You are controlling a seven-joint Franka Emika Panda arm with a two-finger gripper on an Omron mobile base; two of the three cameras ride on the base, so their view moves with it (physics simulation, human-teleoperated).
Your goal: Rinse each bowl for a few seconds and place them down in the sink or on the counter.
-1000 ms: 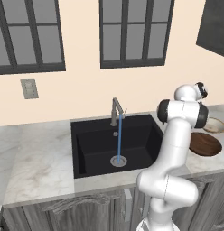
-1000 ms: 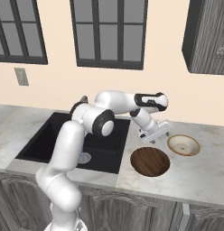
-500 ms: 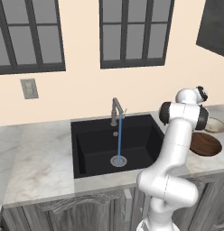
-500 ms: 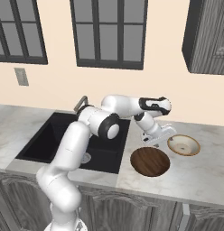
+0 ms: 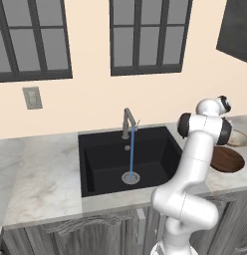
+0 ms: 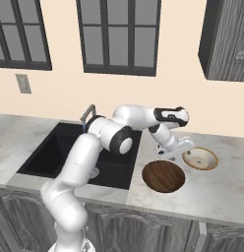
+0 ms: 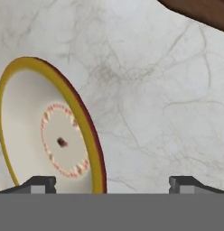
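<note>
hand [image 6: 177, 153] open, above tan-rimmed bowl's [image 6: 199, 158] edge

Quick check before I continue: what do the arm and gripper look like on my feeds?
The arm is glossy white with rounded links and dark joint bands. The gripper has a white body and two small dark finger tips. No cables are visible.

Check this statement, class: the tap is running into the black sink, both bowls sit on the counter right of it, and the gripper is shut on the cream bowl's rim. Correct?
One error: the gripper is open, not shut on the cream bowl. The hand view shows its fingertips wide apart, one over the bowl's inside, one over bare counter. The rest holds: the tap runs into the sink, and the dark bowl sits on the counter too.
</note>
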